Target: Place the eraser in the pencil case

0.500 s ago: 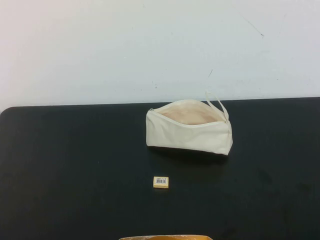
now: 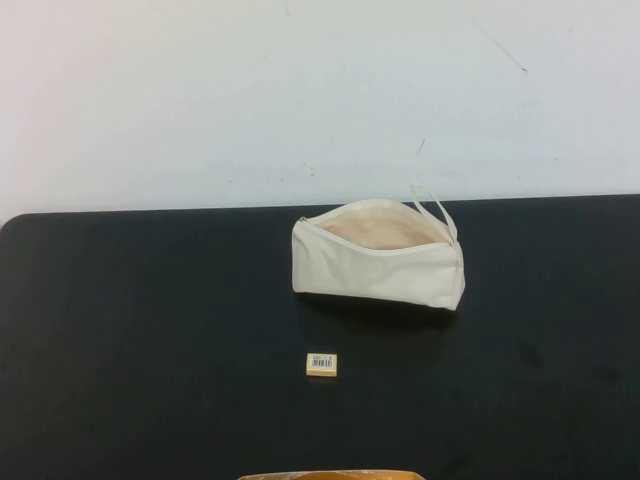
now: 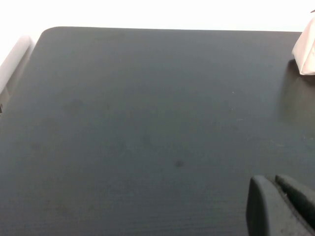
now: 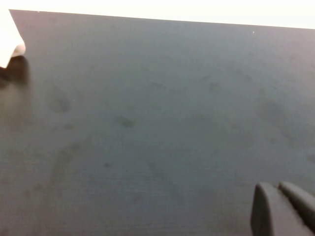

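The eraser (image 2: 321,364), a tiny tan block with a white barcode label, lies flat on the black table (image 2: 150,330), in front of the pencil case. The pencil case (image 2: 378,257) is a cream-white pouch standing upright, zip open, beige lining showing, with a thin loop strap (image 2: 432,208) at its right end. A corner of it shows in the left wrist view (image 3: 306,49) and the right wrist view (image 4: 9,44). Neither arm shows in the high view. My left gripper (image 3: 276,183) is shut and empty over bare table. My right gripper (image 4: 278,189) is shut and empty over bare table.
A white wall (image 2: 300,90) rises behind the table's back edge. A tan-orange object (image 2: 330,475) pokes in at the near edge of the high view. The table's left rear corner is rounded.
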